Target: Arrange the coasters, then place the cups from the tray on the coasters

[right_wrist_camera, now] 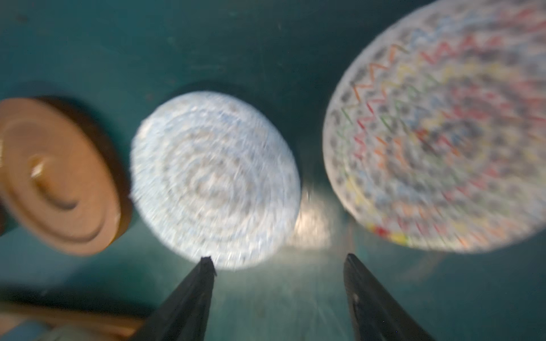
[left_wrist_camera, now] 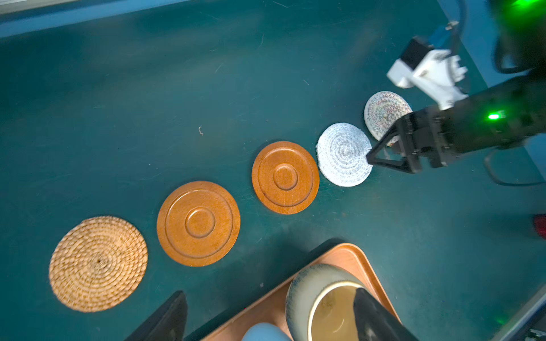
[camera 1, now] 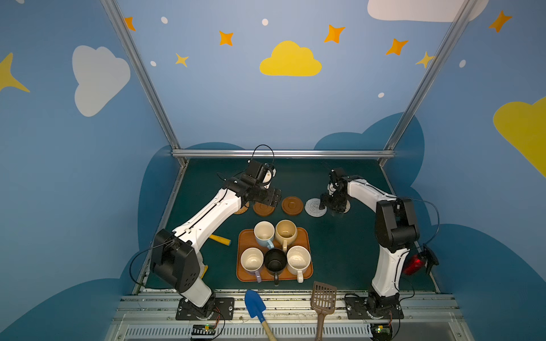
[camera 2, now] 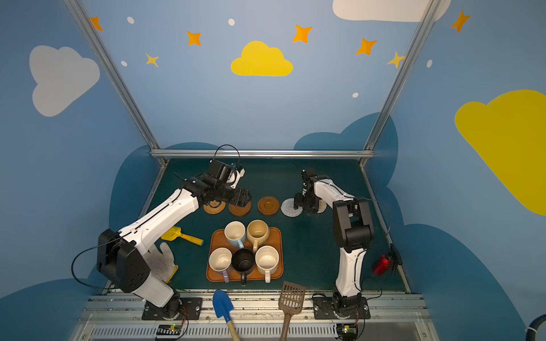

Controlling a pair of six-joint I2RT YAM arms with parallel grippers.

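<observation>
- The coasters lie flat in one row on the counter (camera 1: 339, 251). The grey-white coaster (right_wrist_camera: 214, 177) is just ahead of one finger of the right claw (right_wrist_camera: 279, 258), and the beige coaster (right_wrist_camera: 443, 127) is ahead of the other finger.
- The two brown wooden coasters (left_wrist_camera: 285, 177) and the woven coaster (left_wrist_camera: 98, 263) run on beyond the grey-white one, ahead of the left claw (left_wrist_camera: 270, 291).
- The rope coasters look light, soft and thin. They would likely bend, so pinch one across its rim or nudge it flat.
- The wooden ones look stiff, with smooth raised rims to grip.
- The cups (camera 1: 275, 259) all stand on the tray (camera 1: 245, 239), below and behind the left claw. They look heavy, glazed and breakable, so take one by its wall or handle.
- The right claw is low, spread and empty. One tip sits at the grey-white coaster's edge, but I cannot tell if it touches.
- The left claw is spread wide and holds nothing.
</observation>
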